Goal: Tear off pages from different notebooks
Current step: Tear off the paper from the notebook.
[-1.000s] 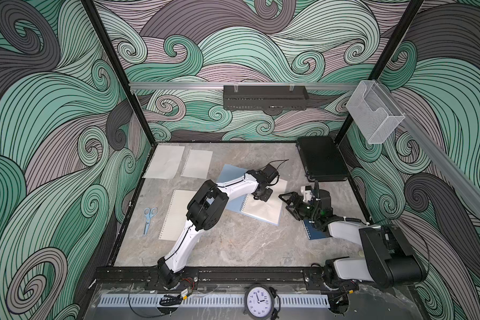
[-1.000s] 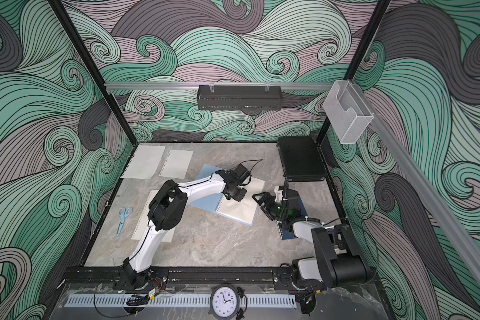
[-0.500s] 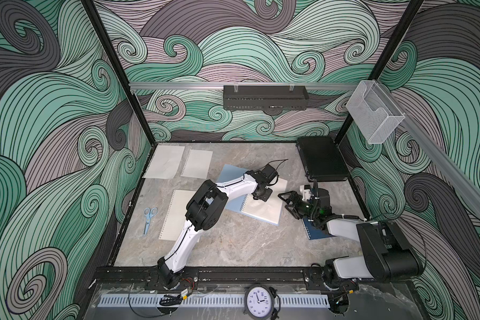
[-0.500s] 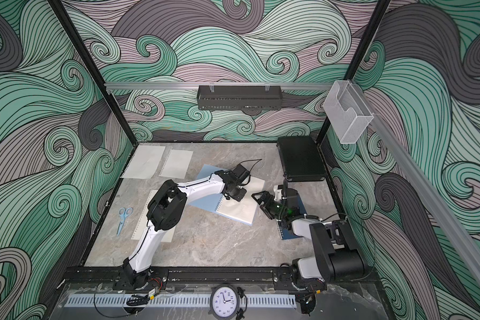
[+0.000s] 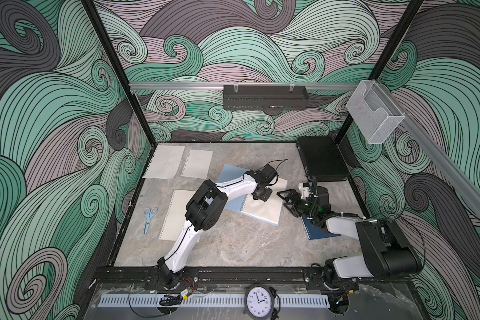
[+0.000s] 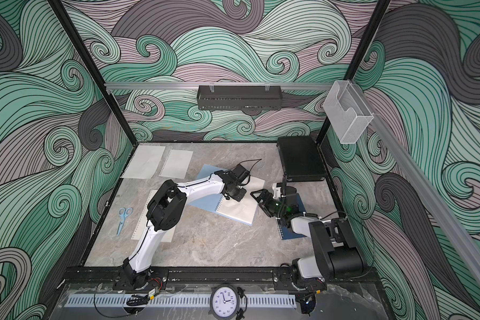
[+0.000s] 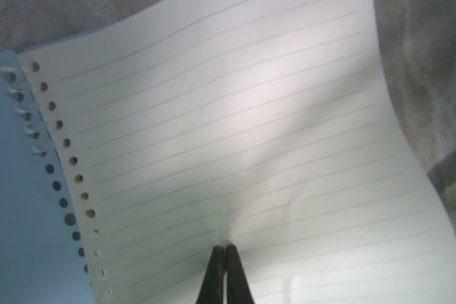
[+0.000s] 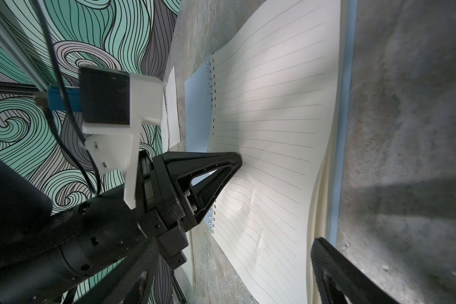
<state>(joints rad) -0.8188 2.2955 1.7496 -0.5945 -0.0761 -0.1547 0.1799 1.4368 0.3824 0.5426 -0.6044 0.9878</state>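
- Cream page [image 7: 248,131] of the blue notebook [image 5: 230,173]: long axis runs nearly front-to-back, holed edge leftward.
- Left pincer [image 7: 224,248] clamped on it.
- Right pincer [image 5: 286,203] apart, beside.

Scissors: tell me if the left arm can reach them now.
Probably not yet: the left gripper is shut on the top page of the light blue notebook. The scissors themselves lie uncovered.

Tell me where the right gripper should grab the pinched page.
Likely the page by its free long edge, opposite the holes, from where the right gripper hovers: that edge seems bowed off the notebook, and the left gripper pinches mid-page.
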